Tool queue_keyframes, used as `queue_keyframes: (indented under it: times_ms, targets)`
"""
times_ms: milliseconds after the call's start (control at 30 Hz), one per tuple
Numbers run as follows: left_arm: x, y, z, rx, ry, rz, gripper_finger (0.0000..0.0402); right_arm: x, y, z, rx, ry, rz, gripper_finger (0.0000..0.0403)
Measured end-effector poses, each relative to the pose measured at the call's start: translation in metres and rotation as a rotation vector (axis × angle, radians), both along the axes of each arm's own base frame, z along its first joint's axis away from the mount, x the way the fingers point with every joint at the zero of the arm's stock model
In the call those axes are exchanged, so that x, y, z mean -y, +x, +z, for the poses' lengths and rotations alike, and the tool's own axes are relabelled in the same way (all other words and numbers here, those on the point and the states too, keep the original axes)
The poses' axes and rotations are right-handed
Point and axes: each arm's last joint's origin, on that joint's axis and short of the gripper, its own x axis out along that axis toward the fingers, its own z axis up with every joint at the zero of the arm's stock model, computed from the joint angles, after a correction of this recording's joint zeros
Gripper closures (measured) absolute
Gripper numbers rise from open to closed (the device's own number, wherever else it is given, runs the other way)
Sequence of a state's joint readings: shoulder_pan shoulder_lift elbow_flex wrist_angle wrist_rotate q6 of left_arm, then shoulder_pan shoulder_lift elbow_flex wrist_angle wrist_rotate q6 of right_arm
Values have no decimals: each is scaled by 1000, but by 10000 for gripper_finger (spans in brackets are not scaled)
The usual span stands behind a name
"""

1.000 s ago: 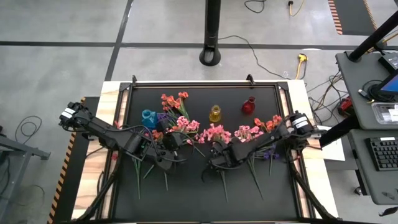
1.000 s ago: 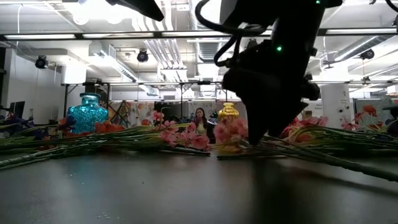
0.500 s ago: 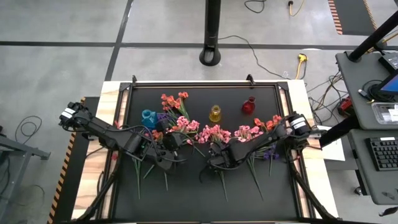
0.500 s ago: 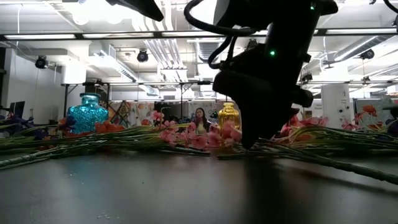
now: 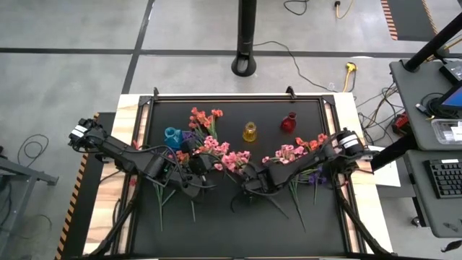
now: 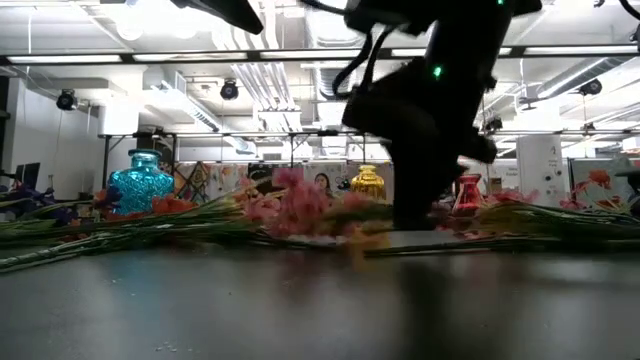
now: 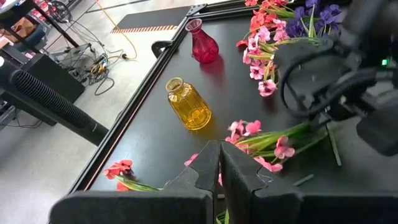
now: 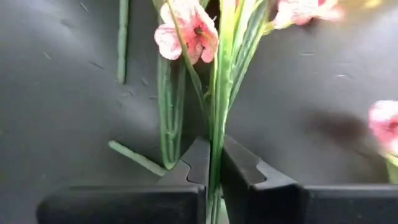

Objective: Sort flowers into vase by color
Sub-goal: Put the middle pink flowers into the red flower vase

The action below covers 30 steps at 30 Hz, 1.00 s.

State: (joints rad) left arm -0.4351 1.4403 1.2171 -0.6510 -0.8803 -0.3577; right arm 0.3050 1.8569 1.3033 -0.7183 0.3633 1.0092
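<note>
1. Since the earlier frames the pink spray (image 5: 232,160) has shifted toward the left arm, its stems now swung out behind the right gripper (image 5: 249,185) near the mat's centre.
2. Right gripper: fingers (image 8: 199,163) nearly closed, pinching a bundle of thin green stems (image 8: 217,118); the pink blossoms (image 8: 188,30) look like soft fabric petals.
3. Left gripper (image 5: 196,166): fingers pressed together, nothing held, beside the blue vase (image 5: 172,135).
4. Remaining flowers: orange-red spray (image 5: 204,116) at the mat's far side; purple spray (image 5: 315,178) under the right arm; all lie flat.
5. Vases: yellow vase (image 7: 188,105), ribbed glass, squat; red vase (image 7: 203,44), glossy, narrow-necked. Both upright on the matte black mat (image 5: 216,231).
</note>
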Motion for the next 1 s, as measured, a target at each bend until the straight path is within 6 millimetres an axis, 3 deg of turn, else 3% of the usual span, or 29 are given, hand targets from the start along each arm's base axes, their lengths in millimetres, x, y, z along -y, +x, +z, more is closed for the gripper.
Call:
queue_keyframes:
  times_ms: [367, 767, 1000]
  targets:
    - [0, 0, 0, 0, 0, 0, 402, 12, -30, 60, 52, -99, -16, 384]
    - [1, 0, -1, -16, -32, -30, 402, 25, -56, 120, 232, -258, 25, 385]
    - [1, 0, -1, -18, -38, -35, 402, 31, -66, 142, 391, -411, 29, 385]
